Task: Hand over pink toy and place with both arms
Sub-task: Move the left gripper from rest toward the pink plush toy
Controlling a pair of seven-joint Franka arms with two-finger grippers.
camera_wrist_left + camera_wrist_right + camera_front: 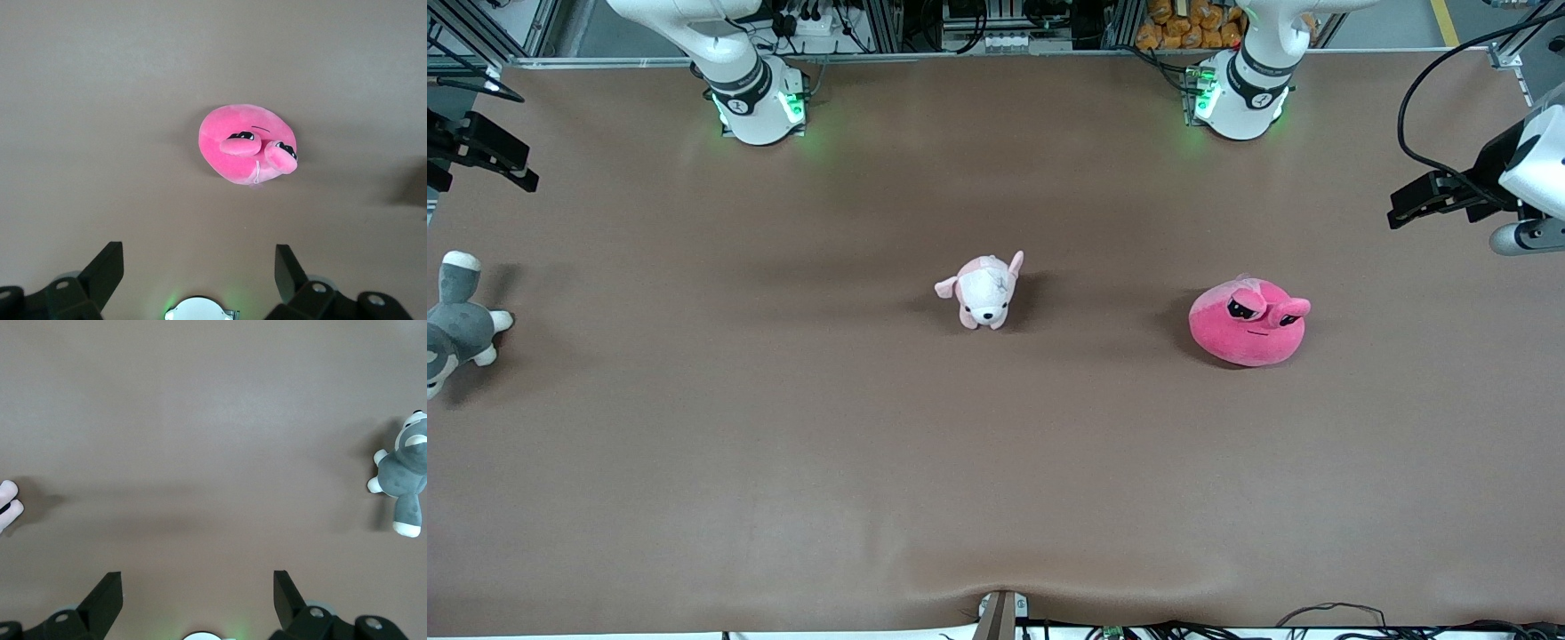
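Note:
The pink toy [1249, 322], a hot-pink round plush with sleepy black eyes, lies on the brown table toward the left arm's end. It also shows alone on bare table in the left wrist view [247, 143]. My left gripper [1405, 209] hangs open over the table's edge at the left arm's end, well apart from the toy, and its fingers [107, 270] hold nothing. My right gripper [511, 164] hangs open and empty over the right arm's end; its fingers [107, 593] stand wide apart.
A pale pink-and-white puppy plush [983, 292] stands mid-table, and its edge shows in the right wrist view [7, 499]. A grey-and-white plush animal [458, 324] lies at the right arm's end [403, 477]. Both arm bases [756, 102] [1240, 98] stand along the robots' edge.

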